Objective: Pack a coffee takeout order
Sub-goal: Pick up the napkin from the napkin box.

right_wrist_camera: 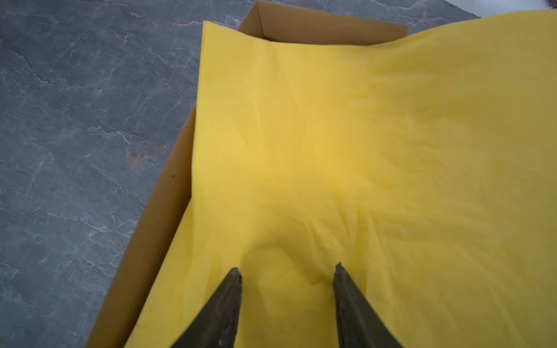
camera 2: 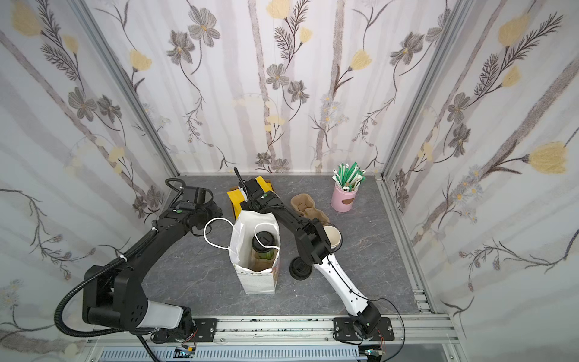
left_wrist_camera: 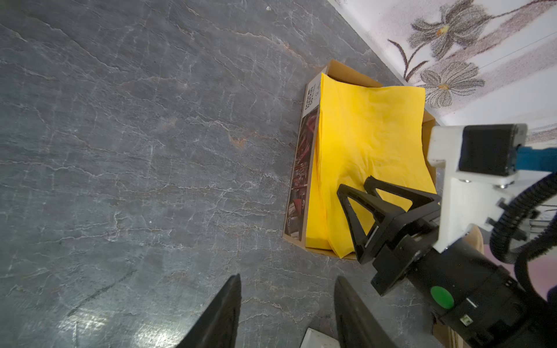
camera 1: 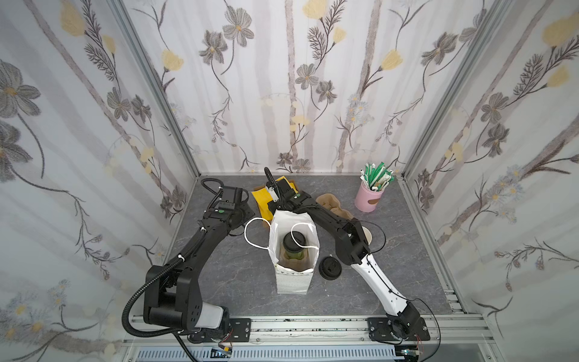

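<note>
Floral walls point(camera 1: 282, 78); grey, poss. stone, tabletop point(camera 1: 238, 282)

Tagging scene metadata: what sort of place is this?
Likely a lab robot cell staged as a café packing counter: floral-papered walls on an aluminium frame, a white paper bag holding a lidded cup, a pink straw holder, a box of yellow napkins.

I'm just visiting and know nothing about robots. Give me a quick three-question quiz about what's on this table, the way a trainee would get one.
1. True or false: the green cup stands inside the white bag.
2. What do the right fingers touch? A) the yellow napkin B) the white bag C) nothing
3. Fill in: the straws stand in a ____ holder.
Key: 1 true; 2 A; 3 pink.
</note>
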Tool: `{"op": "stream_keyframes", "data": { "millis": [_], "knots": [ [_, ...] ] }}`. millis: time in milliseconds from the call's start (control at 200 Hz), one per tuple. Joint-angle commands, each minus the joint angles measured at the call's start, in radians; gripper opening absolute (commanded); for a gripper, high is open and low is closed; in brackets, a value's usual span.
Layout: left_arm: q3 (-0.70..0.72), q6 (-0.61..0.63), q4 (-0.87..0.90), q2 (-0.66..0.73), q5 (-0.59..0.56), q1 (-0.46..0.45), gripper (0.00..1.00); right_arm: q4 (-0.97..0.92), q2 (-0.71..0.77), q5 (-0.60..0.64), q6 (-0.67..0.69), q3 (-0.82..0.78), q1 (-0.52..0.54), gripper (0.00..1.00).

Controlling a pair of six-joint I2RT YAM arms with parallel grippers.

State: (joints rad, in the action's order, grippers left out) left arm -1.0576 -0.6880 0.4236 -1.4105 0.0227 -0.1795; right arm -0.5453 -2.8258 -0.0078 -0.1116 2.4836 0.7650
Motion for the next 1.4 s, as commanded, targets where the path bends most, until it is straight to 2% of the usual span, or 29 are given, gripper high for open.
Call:
{"op": "stream_keyframes", "data": {
  "millis": [0,230,330,525,629,709,939,1109,1399],
  "knots": [
    [0.02,0.005,-0.011,0.029,-0.007,0.001,0.53,-0.018,-0.004,0.033,0.012,0.005,0.001,0.5],
    [0.066,-0.001,-0.011,0.093,-0.009,0.002,0.53,-0.118,0.005,0.006,-0.025,0.005,-0.021,0.45],
    [0.086,-0.01,-0.011,0.113,-0.01,0.001,0.53,-0.161,0.006,0.006,-0.034,0.005,-0.03,0.4],
    [0.103,-0.019,-0.011,0.148,-0.013,0.002,0.54,-0.17,0.008,-0.021,-0.015,0.005,-0.034,0.17],
    [0.104,-0.018,-0.011,0.147,-0.023,0.003,0.54,-0.17,0.016,-0.066,-0.053,0.005,-0.053,0.05],
    [0.102,-0.018,-0.011,0.148,-0.023,0.004,0.54,-0.157,0.026,-0.103,-0.097,0.005,-0.07,0.0],
    [0.095,-0.024,-0.013,0.168,-0.04,0.008,0.54,-0.073,0.095,-0.143,-0.15,0.005,-0.091,0.0],
    [0.091,-0.024,-0.017,0.165,-0.05,0.008,0.54,0.002,0.144,-0.228,-0.188,0.006,-0.101,0.0],
    [0.089,-0.034,-0.028,0.158,-0.071,0.011,0.54,0.027,0.154,-0.286,-0.239,0.002,-0.133,0.0]
  ]
}}
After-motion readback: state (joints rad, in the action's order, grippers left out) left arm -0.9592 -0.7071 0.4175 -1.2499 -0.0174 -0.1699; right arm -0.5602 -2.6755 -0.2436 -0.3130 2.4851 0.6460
